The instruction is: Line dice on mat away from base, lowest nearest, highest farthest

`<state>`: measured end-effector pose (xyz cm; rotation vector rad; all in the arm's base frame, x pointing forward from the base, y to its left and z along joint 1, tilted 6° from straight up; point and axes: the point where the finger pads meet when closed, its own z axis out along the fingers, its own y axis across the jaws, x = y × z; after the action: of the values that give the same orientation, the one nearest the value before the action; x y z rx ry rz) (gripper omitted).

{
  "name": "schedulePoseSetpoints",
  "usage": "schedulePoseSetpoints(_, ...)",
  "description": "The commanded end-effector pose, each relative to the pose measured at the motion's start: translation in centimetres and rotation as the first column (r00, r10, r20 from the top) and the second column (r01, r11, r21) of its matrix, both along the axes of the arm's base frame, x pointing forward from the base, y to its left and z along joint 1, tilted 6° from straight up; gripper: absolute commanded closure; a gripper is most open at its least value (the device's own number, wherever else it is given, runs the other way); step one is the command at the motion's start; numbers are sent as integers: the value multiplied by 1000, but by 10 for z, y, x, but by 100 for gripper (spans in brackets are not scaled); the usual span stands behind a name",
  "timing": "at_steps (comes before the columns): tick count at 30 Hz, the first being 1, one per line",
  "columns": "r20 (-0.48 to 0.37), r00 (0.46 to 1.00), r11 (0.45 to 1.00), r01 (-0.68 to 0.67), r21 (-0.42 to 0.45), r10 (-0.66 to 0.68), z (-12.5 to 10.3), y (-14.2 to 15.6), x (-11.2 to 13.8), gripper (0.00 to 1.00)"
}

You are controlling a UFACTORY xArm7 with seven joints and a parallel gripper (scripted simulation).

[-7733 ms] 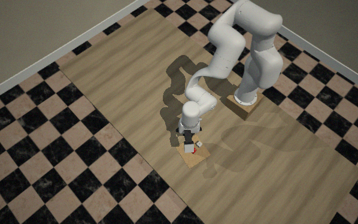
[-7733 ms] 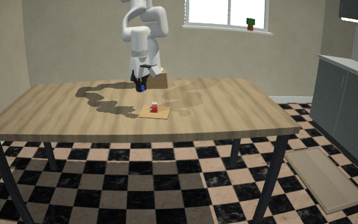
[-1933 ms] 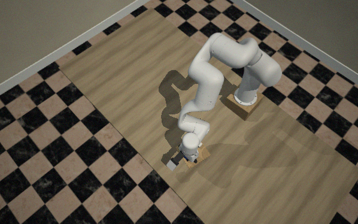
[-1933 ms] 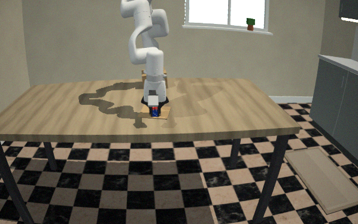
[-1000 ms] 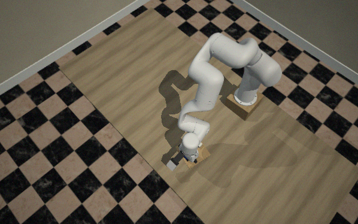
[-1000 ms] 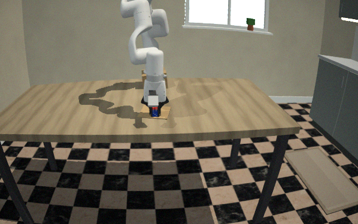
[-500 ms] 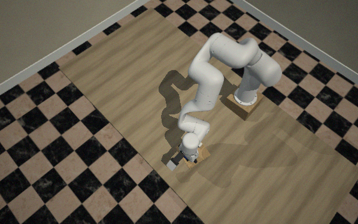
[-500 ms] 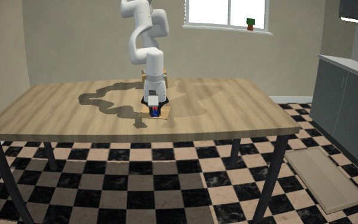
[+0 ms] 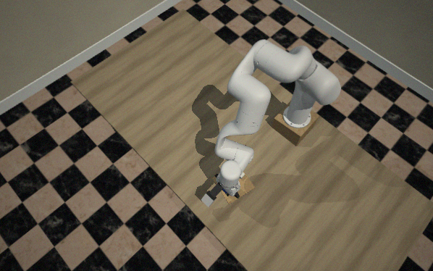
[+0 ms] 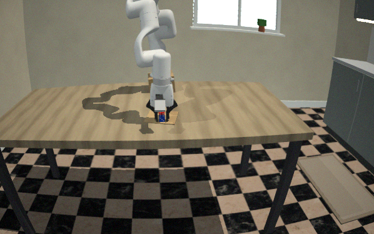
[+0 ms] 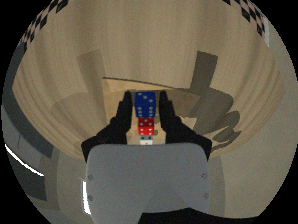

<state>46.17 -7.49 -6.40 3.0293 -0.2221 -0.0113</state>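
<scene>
A small tan mat lies on the table in front of the base; it also shows in the top view and in the wrist view. In the wrist view a blue die, a red die and a pale die stand in a row on the mat. My gripper is low over them, and its black fingers flank the row at the blue die with a small gap on each side. It is open. In the exterior view the gripper hides most of the dice. In the top view the wrist covers them.
The arm's base stands on a wooden block at the table's far side. The mat lies near the table's edge. Checkered floor surrounds the table.
</scene>
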Motion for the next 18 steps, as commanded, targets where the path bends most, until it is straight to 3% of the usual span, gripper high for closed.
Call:
schedulePoseSetpoints(1,4,1000,1000,-1,0,1,1,0,2,58)
schedulePoseSetpoints(12,4,1000,1000,-1,0,1,4,0,2,58)
schedulePoseSetpoints(18,4,1000,1000,-1,0,1,24,2,2,58)
